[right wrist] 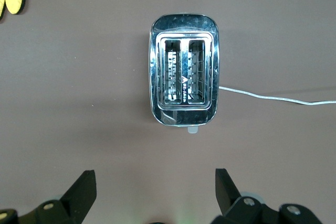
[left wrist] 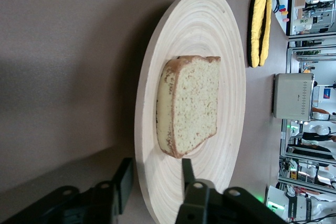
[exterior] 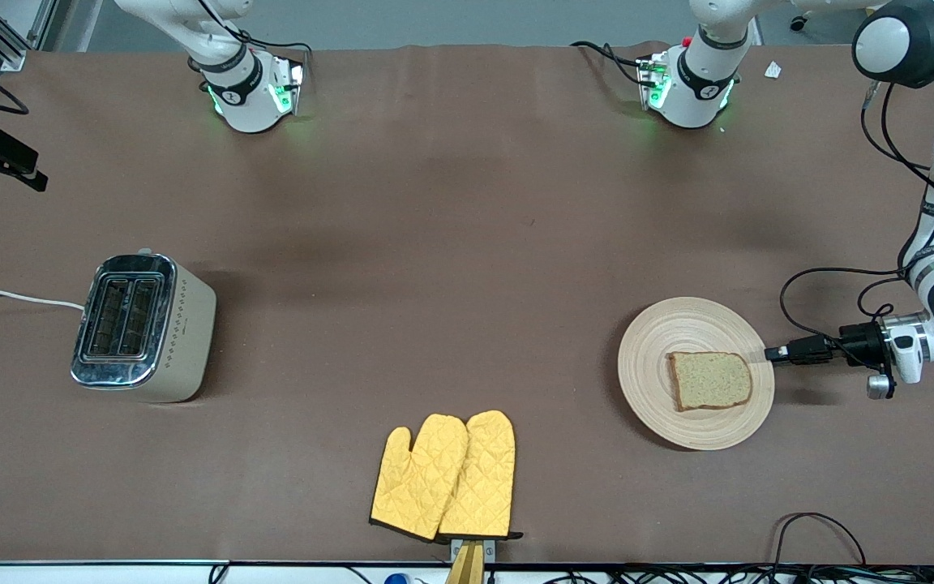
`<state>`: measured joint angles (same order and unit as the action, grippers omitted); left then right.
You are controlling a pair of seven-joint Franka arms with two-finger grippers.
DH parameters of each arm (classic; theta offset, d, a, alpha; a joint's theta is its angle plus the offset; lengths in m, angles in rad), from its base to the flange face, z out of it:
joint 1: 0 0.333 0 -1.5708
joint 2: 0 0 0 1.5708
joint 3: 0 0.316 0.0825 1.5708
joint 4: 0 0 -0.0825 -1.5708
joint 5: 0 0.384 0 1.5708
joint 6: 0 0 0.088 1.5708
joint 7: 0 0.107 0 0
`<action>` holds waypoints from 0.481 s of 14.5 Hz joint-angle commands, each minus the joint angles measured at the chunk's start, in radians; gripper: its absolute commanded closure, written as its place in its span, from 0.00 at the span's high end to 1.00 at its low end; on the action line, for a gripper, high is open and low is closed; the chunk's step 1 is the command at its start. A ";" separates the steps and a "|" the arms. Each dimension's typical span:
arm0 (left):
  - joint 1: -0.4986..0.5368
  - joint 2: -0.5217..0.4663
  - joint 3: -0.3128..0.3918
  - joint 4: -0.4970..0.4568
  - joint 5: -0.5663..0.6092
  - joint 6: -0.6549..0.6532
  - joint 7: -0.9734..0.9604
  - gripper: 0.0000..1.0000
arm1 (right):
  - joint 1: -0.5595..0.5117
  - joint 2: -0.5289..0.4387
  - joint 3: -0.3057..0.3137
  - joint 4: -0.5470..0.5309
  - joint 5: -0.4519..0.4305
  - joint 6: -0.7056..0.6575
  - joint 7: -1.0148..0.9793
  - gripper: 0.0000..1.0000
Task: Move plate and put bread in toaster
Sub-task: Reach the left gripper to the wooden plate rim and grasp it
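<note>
Plate first: sits flat on the bench toward the left arm's end, well apart from the toaster at the right arm's end, with the bread lying flat on the half nearer the left pincer. Seen from the left wrist, same plate, same bread, and the left pincer low at the rim, partly open and closing, straddling the edge: one of the fingers over the grooved top face, the other outside and below the rim, neither yet pressing. To do this step well, probably: push in a touch deeper so the rim sits well between the pads, stop short of the crust, then clench firmly. Keep the plate level and low, or simply slide it across the bench toward the toaster, moving slowly so the slice does not skate off the shallow dish. Steer clear of the yellow oven mitts, which lie close to the front camera's edge of the bench, between plate and toaster. Right pincer: released wide, hangs high over the toaster, both slots empty, white cord trailing away. Waits there, seemingly ready for the bread.
</note>
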<state>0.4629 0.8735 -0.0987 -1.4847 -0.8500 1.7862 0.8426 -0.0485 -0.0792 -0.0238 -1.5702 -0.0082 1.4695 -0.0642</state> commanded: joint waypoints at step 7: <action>-0.006 0.050 -0.006 0.023 -0.020 0.022 0.015 0.17 | -0.020 -0.004 0.012 -0.007 0.007 -0.001 -0.005 1.00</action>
<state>0.4603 0.8997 -0.1000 -1.4833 -0.8500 1.7976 0.8429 -0.0486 -0.0791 -0.0238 -1.5702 -0.0082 1.4694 -0.0642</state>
